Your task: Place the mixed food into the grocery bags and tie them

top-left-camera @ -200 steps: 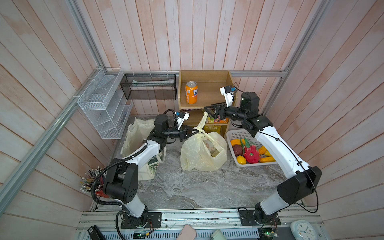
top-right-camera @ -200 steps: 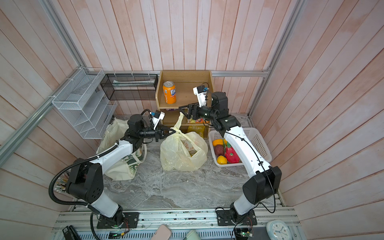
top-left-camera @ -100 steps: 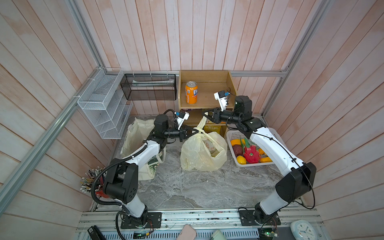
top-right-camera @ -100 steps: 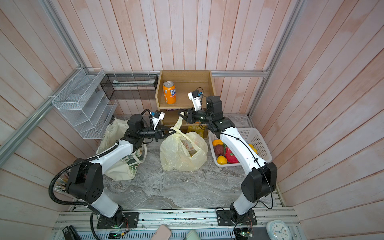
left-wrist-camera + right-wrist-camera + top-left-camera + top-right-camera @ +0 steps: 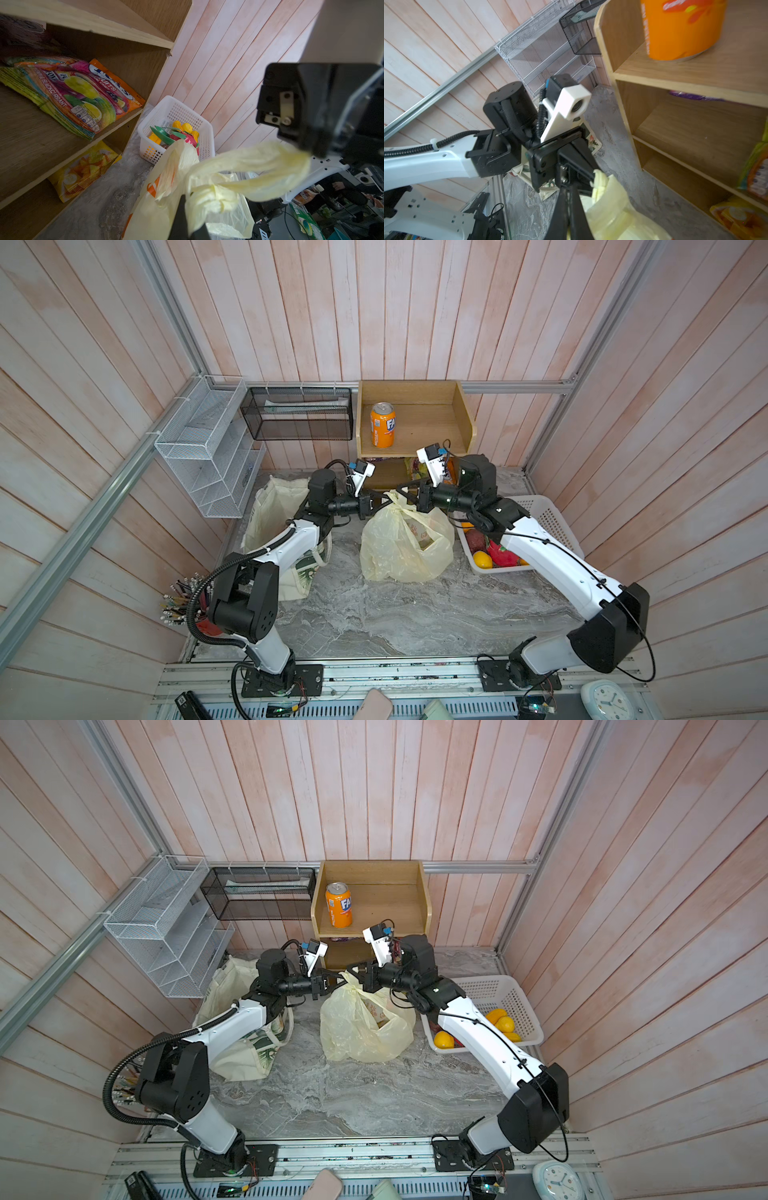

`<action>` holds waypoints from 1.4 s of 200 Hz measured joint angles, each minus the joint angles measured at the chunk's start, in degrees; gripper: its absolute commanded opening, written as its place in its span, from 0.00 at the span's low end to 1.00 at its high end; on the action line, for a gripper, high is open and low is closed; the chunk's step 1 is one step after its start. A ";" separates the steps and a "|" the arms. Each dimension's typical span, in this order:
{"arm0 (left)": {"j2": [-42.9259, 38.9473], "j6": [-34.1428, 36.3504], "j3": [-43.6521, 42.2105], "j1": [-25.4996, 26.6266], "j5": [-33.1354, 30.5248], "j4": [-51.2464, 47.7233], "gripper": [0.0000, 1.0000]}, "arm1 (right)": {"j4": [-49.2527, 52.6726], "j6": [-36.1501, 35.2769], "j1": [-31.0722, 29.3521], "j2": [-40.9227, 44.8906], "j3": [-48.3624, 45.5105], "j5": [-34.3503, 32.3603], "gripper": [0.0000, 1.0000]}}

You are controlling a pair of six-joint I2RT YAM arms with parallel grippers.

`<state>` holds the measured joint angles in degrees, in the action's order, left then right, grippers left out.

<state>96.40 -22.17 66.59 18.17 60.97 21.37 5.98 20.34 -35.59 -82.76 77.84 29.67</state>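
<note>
Two bags: this is the tying part of the job. No red can or teal packet lies out on the tabletop, so I think the filling is done.
Tote bag (image 5: 270, 506): cream cloth with green print, by the left edge of the tabletop, partly behind the left arm. Its top looks open and a handle hangs loose, so tying it looks left to do.
Plastic bag (image 5: 405, 547): pale yellow and thin, standing in the middle of the tabletop. Something bulges inside it, but it is too hazy to tell what.
Left jaws: shut tight on one bunched handle (image 5: 207, 199) of the plastic bag.
Right jaws: shut tight on the other handle (image 5: 259, 160), held up above the bag.
Knot: the two handles cross over the bag but look loose. I think they need looping and a good pull.
Basket (image 5: 552, 518): white with holes, by the right edge, with yellow and red fruit inside. It is not part of the job.
Shelf (image 5: 415, 431): wooden, at the far edge.
Writing: the orange can (image 5: 382, 425) on the top shelf shows "FA". The candy packet (image 5: 79, 93) lower down reads "FRUITS", "CANDY" and "BLACKCURRANT". The print on both bags is too small to read.
</note>
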 measured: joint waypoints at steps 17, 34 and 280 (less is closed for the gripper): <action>0.02 -0.13 0.31 0.00 -0.02 -0.13 0.00 | -0.17 -0.55 -2.36 1.97 -3.21 -3.19 0.00; 0.02 -0.17 0.52 0.00 -0.04 -0.20 0.00 | -0.85 -0.66 -3.50 3.85 -7.08 -6.25 0.00; -0.74 25.59 8.04 -1.31 -3.13 -36.72 0.38 | -14.58 2.91 -2.71 1.70 -21.03 -13.14 0.00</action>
<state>95.66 3.42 74.63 16.86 57.84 -15.35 -8.60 23.24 -38.30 -81.06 56.82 16.53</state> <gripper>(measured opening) 0.374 0.047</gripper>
